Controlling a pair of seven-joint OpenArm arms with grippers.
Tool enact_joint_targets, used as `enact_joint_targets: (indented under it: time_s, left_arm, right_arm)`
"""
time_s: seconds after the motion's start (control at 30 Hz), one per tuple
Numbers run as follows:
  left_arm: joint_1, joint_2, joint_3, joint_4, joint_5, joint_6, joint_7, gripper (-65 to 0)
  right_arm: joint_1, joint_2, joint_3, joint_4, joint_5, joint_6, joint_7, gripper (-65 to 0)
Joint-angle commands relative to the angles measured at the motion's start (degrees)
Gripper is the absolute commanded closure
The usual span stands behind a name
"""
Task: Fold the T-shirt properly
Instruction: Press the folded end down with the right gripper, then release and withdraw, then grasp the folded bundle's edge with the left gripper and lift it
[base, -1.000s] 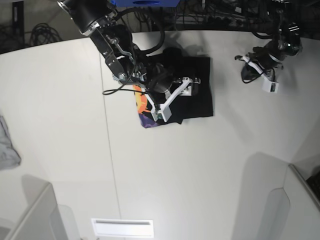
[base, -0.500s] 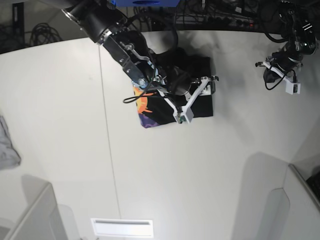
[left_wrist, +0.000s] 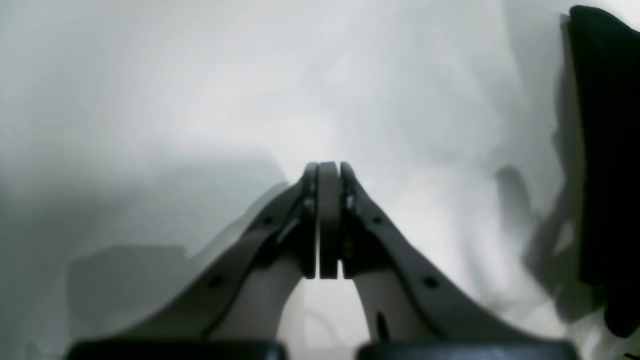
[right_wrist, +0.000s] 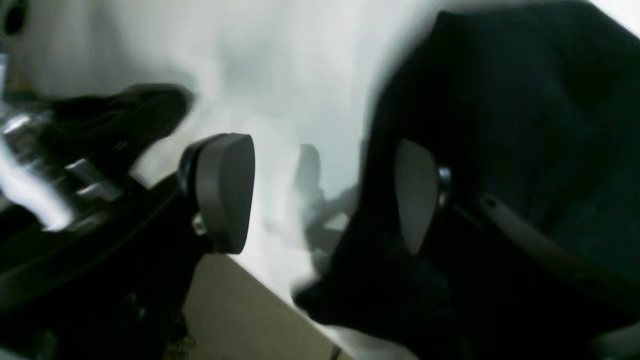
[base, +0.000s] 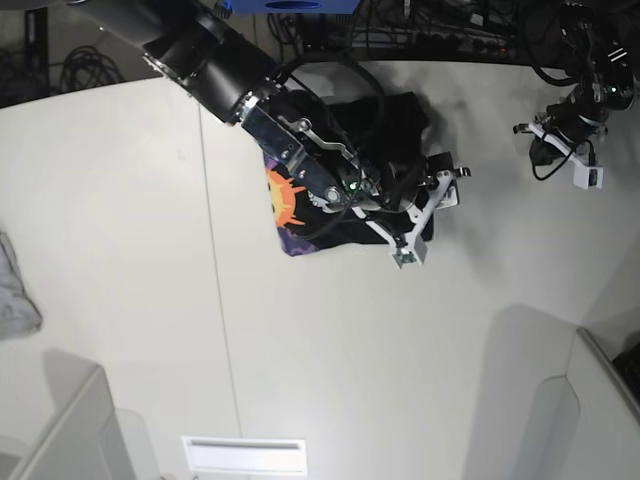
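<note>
T-shirt (base: 340, 170) is sitting folded up near the far edge of the white surface (base: 330, 350), a bit right of the middle in the base view. Compared with a second ago, the right arm is reaching a lot further over it: the right pincer (base: 430, 215) was hovering over the shirt's middle, and now it's hanging out past the shirt's right-hand edge. The shirt's outline on that side looks pushed or bunched out a little too, with the black cloth now reaching under the pincer.

That right pincer is standing with its pads (right_wrist: 225, 192) well apart. In the right wrist view one pad is hovering above the black cloth and the other is over bare surface, so nothing is clamped between them as far as I can tell.

The left pincer (base: 575, 165) is off at the far right, well apart from the shirt, and it has drifted further right since a second ago. Its fingers (left_wrist: 328, 220) are pressed flat together on nothing.

The bundle is roughly squarish, so I can't call a clear long axis. The orange sun print (base: 283, 198) with its purple bit is showing at the left and near-left corner, and the rest is plain black.

A small grey cloth (base: 15, 290) is lying at the left edge.
</note>
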Motion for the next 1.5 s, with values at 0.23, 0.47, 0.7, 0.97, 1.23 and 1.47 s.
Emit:
enact_joint_targets:
  time_s: [0.23, 0.47, 0.7, 0.97, 1.23, 1.47]
  left_arm:
    - [1.08, -0.94, -0.49, 1.42, -1.00, -0.10, -0.98, 0.0]
    - [6.36, 0.82, -0.05, 11.71, -1.26, -8.10, -0.98, 0.0]
    - [6.01, 6.89, 2.23, 16.10, -1.26, -11.18, -0.98, 0.0]
    - [0.91, 9.52, 11.29, 16.02, -1.26, -11.00, -0.98, -43.9]
    - [-3.22, 13.39, 11.90, 8.72, -1.00, -11.00, -0.98, -50.4]
    - [-8.15, 14.18, 15.07, 0.46, -0.82, -9.95, -0.98, -50.4]
  right_arm:
    - [3.02, 3.56, -3.62, 13.08, 0.35, 0.26, -0.71, -39.6]
    - [-8.76, 16.74, 15.54, 28.46, 0.35, 0.17, 3.60, -32.0]
    - [-21.07, 22.72, 27.23, 29.08, 0.35, 0.52, 13.53, 0.0]
    - [-28.72, 23.95, 34.88, 29.25, 0.35, 5.80, 14.85, 0.0]
    - [-33.11, 23.95, 40.95, 29.25, 0.35, 8.52, 14.94, 0.0]
    - [-33.73, 24.04, 40.86, 29.25, 0.35, 8.52, 14.94, 0.0]
